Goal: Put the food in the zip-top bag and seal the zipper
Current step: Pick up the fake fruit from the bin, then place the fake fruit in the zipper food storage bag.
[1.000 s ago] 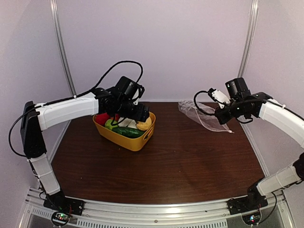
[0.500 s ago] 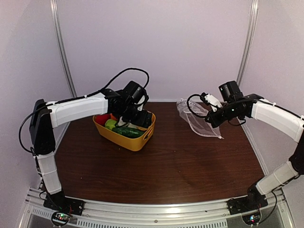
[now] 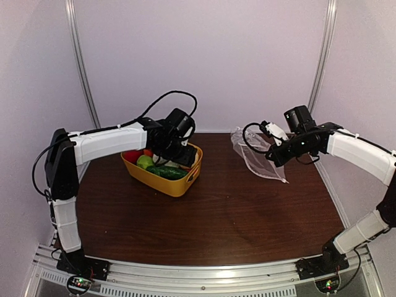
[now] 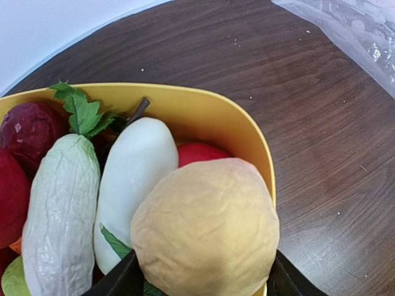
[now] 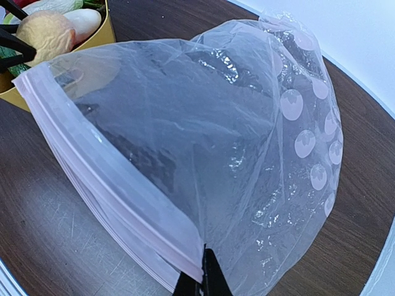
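Clear dotted bag (image 5: pixel 247 123) held up right of yellow tub (image 3: pixel 176 184), well apart. Likely limp, light, slippery. Pinched tight at zipper (image 5: pixel 111 188) by right gripper (image 5: pixel 199 280). Tan food piece (image 4: pixel 207 234) in tub, probably light and firm. Straddled across its width by left gripper (image 4: pixel 203 279); cannot tell whether clamped.

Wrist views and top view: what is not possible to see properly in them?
- Left wrist view: the bottom edge cuts off the left fingers; the tan food piece covers their tips, so contact is unclear.
- Top view: the left arm hides part of the yellow tub.
- Right wrist view: the right fingers, pinching the bag, are mostly off-frame; the zipper may be sealed or not.
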You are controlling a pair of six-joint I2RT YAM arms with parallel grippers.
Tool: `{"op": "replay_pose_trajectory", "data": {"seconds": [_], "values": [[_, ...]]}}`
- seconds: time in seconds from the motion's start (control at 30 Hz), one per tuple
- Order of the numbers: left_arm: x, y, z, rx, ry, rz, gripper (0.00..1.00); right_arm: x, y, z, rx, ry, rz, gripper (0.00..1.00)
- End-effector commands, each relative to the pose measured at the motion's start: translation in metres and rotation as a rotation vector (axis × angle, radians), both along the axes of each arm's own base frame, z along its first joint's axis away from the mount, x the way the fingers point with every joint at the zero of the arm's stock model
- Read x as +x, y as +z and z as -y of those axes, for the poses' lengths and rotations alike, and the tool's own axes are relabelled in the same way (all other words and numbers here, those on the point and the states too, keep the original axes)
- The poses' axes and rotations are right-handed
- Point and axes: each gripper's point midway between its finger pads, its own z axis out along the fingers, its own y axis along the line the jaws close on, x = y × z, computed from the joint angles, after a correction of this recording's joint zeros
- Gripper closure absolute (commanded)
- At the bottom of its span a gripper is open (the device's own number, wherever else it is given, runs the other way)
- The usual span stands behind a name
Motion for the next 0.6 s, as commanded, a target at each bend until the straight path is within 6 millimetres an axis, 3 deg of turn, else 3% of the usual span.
{"op": "replay_pose_trajectory", "data": {"seconds": [0.0,0.17,0.27,0.43,0.57], "values": [[0.002,0.069,-0.005,-0.076,-0.006,0.122,0.51,0.001,0.008,-0.003,0.006,-0.005,-0.006,1.00],[-0.017,0.105,0.013,-0.190,-0.091,0.141,0.53,0.010,0.020,0.007,-0.021,-0.082,0.021,1.00],[-0.044,0.126,0.052,-0.326,-0.253,0.163,0.54,0.017,0.029,0.009,-0.018,-0.117,0.044,1.00],[-0.100,0.155,0.116,-0.581,-0.508,0.167,0.57,0.020,0.031,-0.004,0.035,-0.101,-0.010,1.00],[-0.120,0.167,0.150,-0.744,-0.580,0.155,0.61,0.018,0.034,-0.018,0.105,-0.080,-0.063,1.00]]}}
